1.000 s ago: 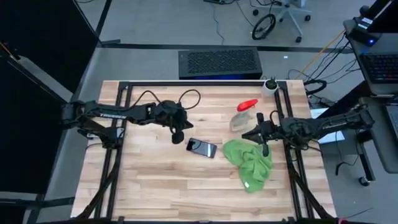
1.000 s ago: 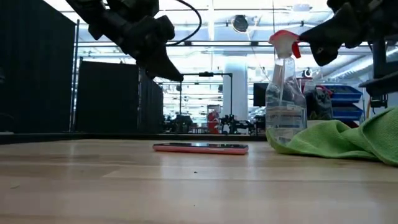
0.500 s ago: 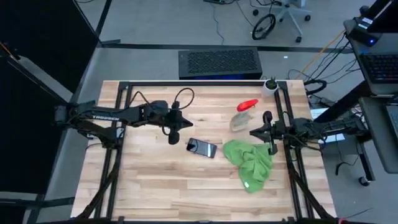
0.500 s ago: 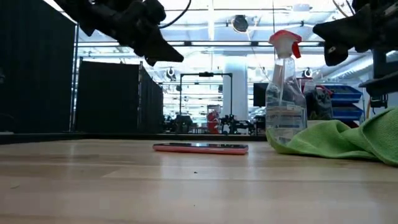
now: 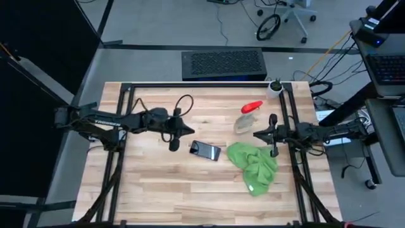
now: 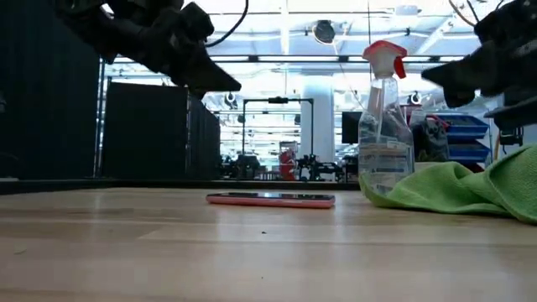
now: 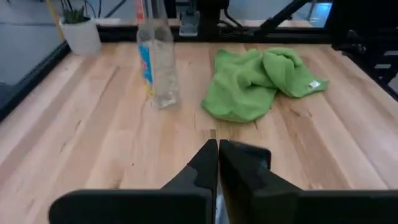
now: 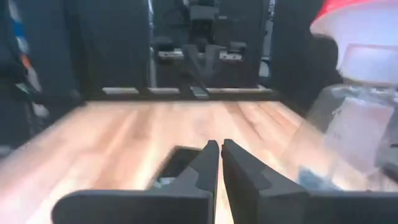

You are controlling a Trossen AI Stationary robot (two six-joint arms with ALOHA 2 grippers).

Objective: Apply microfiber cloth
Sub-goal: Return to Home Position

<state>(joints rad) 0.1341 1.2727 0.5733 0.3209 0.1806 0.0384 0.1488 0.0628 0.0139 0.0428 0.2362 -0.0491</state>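
The microfiber cloth (image 5: 253,164) is bright green and lies bunched on the table's right half; it also shows in the left wrist view (image 7: 255,81) and the low view (image 6: 470,189). A small pink-cased phone (image 5: 205,150) lies flat to its left. A clear spray bottle with a red nozzle (image 5: 247,117) stands just beyond the cloth. My left gripper (image 5: 188,131) hovers shut above the table, left of the phone, its fingers level (image 7: 217,152). My right gripper (image 5: 257,134) is shut and hovers over the cloth's far edge, beside the bottle (image 8: 219,149).
A small potted plant (image 5: 275,85) stands at the table's far right corner. A black box (image 5: 223,63) sits beyond the far edge. Bare wood spreads across the near half of the table and the far left.
My left gripper has drawn back toward the table's left edge, risen a little, and tipped from pointing down to about level. My right gripper has pulled back slightly toward the table's right edge. Cloth, phone and bottle have stayed where they were.
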